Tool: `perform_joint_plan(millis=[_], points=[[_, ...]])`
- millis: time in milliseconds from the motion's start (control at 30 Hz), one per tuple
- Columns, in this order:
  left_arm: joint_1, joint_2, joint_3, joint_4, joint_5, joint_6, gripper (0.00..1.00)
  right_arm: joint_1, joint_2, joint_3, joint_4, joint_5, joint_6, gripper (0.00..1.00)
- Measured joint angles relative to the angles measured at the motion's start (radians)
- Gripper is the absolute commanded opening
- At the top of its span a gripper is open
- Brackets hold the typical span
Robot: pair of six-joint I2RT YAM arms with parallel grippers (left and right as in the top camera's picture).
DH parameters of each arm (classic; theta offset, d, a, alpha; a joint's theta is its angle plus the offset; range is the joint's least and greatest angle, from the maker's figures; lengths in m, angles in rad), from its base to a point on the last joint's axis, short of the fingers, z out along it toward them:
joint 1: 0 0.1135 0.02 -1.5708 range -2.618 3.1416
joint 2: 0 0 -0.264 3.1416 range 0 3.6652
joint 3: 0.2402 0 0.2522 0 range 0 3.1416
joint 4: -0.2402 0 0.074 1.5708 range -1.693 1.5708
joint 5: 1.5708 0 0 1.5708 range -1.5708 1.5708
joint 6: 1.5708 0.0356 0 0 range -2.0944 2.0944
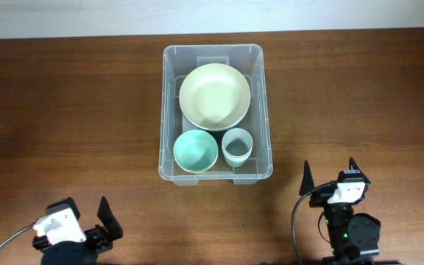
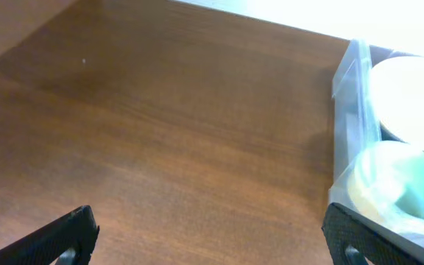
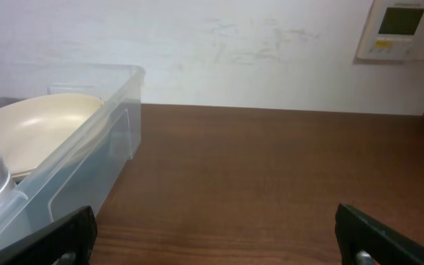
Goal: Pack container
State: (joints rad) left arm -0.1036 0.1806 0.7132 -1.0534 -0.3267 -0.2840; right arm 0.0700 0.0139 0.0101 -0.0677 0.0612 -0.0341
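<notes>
Now, surface (image 1: 65, 110): dark brown wood grain, carrying everything in the overhead view.
Container (image 1: 212, 48): large clear plastic bin, centred toward the far edge of the surface, long side running away from the arms, standing well apart from both of them.
Cream bowl (image 1: 214, 96): widest item, filling the far half of the container.
Mint-green bowl (image 1: 196, 151): smaller, in the near-left corner of the container, just beside the cream bowl.
Pale grey cup (image 1: 237, 146): upright, mouth up, in the near-right corner, just beside the mint-green bowl.
Left tool (image 1: 88, 210): at the near-left edge of the surface, fingers spread wide with nothing between them; its wrist camera shows bare wood ahead and the container's corner off to the right.
Right tool (image 1: 330, 175): near the container's near-right corner but not touching it, fingers likewise spread wide and gripping nothing.
Wall panel (image 3: 401, 29): small white unit with a display, on the wall behind, seen from the right wrist.
</notes>
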Motion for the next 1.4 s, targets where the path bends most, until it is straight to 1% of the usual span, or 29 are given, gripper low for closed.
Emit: perform_joint_plan(millis=[167, 300, 433, 667, 700, 900, 1100, 1200, 1267, 1400], points=[[0.000, -0.074, -0.114, 0.117, 0.000, -0.005, 1.00, 0.000, 0.000, 0.000, 0.000, 0.000, 0.000, 0.99], [0.000, -0.140, -0.225, 0.298, 0.000, -0.011, 1.00, 0.000, 0.000, 0.000, 0.000, 0.000, 0.000, 0.99], [0.000, -0.161, -0.302, 0.437, -0.001, -0.012, 1.00, 0.000, 0.000, 0.000, 0.000, 0.000, 0.000, 0.99], [0.000, -0.164, -0.435, 0.832, -0.034, -0.011, 1.00, 0.000, 0.000, 0.000, 0.000, 0.000, 0.000, 0.99], [0.000, -0.165, -0.462, 0.911, -0.047, -0.011, 1.00, 0.000, 0.000, 0.000, 0.000, 0.000, 0.000, 0.99], [0.017, -0.166, -0.593, 1.164, -0.067, -0.012, 1.00, 0.000, 0.000, 0.000, 0.000, 0.000, 0.000, 0.99], [0.037, -0.166, -0.681, 1.260, -0.035, 0.011, 1.00, 0.000, 0.000, 0.000, 0.000, 0.000, 0.000, 0.99], [0.038, -0.166, -0.697, 1.266, 0.010, 0.071, 1.00, 0.000, 0.000, 0.000, 0.000, 0.000, 0.000, 0.99], [0.038, -0.166, -0.697, 1.275, 0.053, 0.137, 1.00, 0.000, 0.000, 0.000, 0.000, 0.000, 0.000, 0.99], [0.038, -0.166, -0.697, 1.229, 0.094, 0.196, 1.00, 0.000, 0.000, 0.000, 0.000, 0.000, 0.000, 0.99]])
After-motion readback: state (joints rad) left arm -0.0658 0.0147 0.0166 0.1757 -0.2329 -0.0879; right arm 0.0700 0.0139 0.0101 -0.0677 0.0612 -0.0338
